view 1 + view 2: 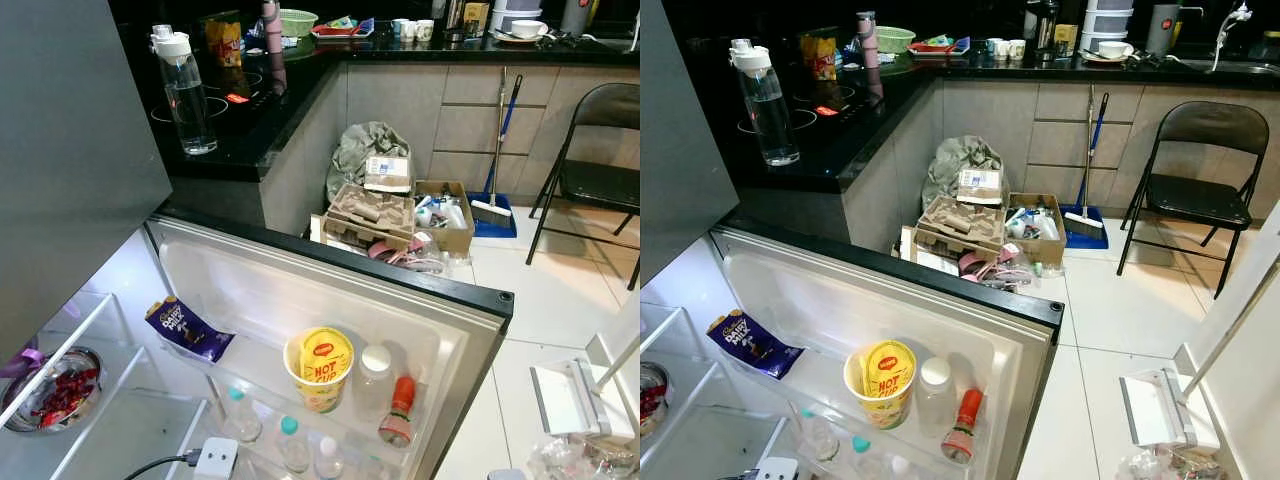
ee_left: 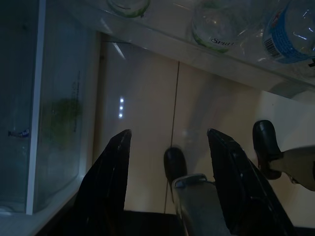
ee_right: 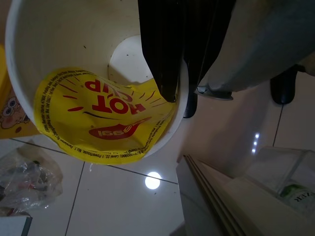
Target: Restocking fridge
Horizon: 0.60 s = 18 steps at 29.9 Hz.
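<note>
The fridge door hangs wide open, its shelf carrying a chocolate bag, one noodle cup and bottles. Down by the floor, the right gripper has another cup, jaws shut over its rim: light, thin-walled, crushable, so a gentle rim pinch suits. The left gripper hangs low by the fridge, jaws wide and empty.
</note>
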Available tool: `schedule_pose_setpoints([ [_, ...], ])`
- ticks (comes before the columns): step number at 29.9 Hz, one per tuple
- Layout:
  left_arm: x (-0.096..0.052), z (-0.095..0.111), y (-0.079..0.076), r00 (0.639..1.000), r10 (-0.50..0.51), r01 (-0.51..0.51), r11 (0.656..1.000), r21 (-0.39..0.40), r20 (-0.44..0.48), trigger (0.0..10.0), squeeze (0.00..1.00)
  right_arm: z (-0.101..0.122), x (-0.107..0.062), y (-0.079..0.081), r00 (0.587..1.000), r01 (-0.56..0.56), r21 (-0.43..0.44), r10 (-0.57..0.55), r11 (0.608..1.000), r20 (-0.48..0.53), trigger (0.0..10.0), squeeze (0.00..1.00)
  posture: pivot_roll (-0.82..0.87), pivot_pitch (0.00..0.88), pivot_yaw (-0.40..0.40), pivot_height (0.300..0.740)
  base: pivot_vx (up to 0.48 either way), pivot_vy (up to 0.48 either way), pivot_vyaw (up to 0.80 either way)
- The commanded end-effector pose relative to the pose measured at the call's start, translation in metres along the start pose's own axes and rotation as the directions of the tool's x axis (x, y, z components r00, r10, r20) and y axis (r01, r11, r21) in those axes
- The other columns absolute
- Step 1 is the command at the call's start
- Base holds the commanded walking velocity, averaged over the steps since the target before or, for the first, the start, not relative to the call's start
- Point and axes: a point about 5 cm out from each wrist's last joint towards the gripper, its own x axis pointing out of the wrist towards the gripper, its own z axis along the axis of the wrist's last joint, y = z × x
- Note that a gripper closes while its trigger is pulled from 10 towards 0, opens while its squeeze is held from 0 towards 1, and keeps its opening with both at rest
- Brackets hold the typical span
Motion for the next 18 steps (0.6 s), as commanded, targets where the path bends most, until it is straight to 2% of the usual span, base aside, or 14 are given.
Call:
schedule_pose_setpoints([
  [1,-0.002,-0.010,0.001,1.000,0.012,-0.012,1.000,-0.025,-0.025,10.0,0.00,-0.010,-0.002,-0.001,1.000,0.005,0.006,-0.005,1.000,-0.031,10.0,0.00,-0.14,0.122,0.037,0.740,0.000,-0.296,0.00],
  [18,-0.003,-0.009,0.005,1.000,0.025,-0.026,0.998,-0.054,-0.016,10.0,0.00,0.002,-0.001,-0.010,1.000,-0.003,-0.018,0.003,1.000,-0.008,10.0,0.00,-0.14,0.112,0.021,0.740,0.000,-0.382,0.00],
])
